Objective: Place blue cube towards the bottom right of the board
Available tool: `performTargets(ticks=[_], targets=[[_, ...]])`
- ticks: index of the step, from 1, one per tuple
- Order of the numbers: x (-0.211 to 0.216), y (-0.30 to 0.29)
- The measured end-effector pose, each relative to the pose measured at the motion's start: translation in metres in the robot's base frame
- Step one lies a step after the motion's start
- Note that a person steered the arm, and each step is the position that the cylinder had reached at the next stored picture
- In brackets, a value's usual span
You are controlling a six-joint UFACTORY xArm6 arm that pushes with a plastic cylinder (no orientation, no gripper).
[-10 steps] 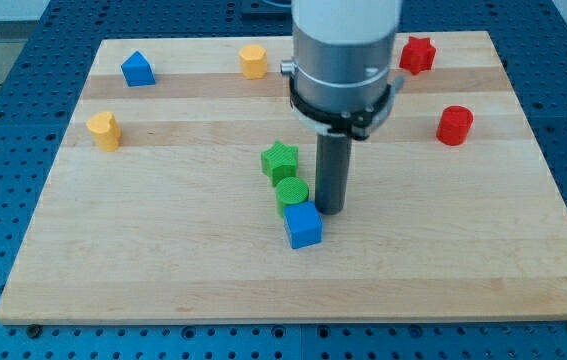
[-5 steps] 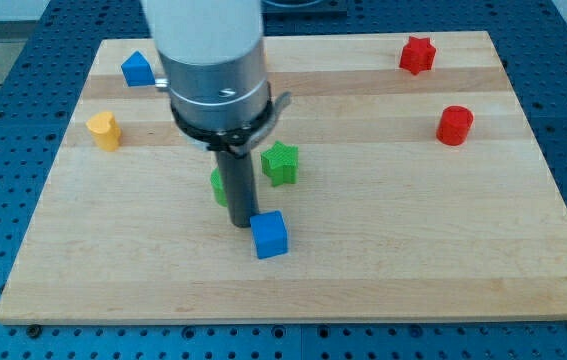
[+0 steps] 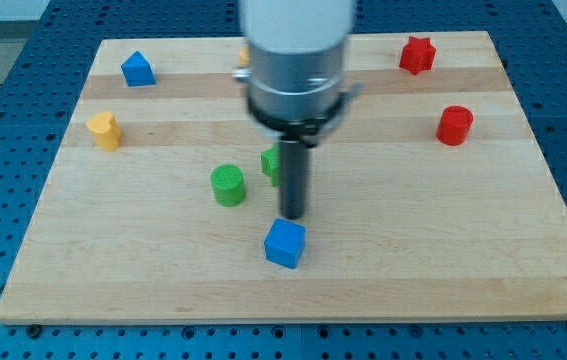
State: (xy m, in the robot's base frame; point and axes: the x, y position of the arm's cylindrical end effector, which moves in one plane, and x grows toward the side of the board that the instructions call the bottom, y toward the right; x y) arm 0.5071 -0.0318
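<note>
**Eight blocks on the board, blue cube just below my tip**

My tip (image 3: 291,216) is a bare rod end with nothing to open or close and nothing held; it stands near the middle of the wooden board (image 3: 523,260). The blue cube (image 3: 285,243), the only cube, sits just beneath my tip toward the view's bottom, very close, though I cannot tell if they touch.

There are two blue blocks: the cube and a blue house-shaped block (image 3: 137,69) far up and to the view's left of my tip. There are two green ones: a green cylinder (image 3: 228,186) near my tip on the view's left, and a green block (image 3: 271,164) just above-left, partly hidden behind the rod. Two red ones lie well off to the view's right: a red cylinder (image 3: 454,125) and, higher up, a red star (image 3: 417,53). Two are yellow: a yellow heart-like block (image 3: 104,130) far left, and a yellow block (image 3: 244,57) mostly hidden by the arm above.
</note>
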Motion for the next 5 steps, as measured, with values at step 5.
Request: performTargets(ticks=[5], targets=[[0.073, 0.155]])
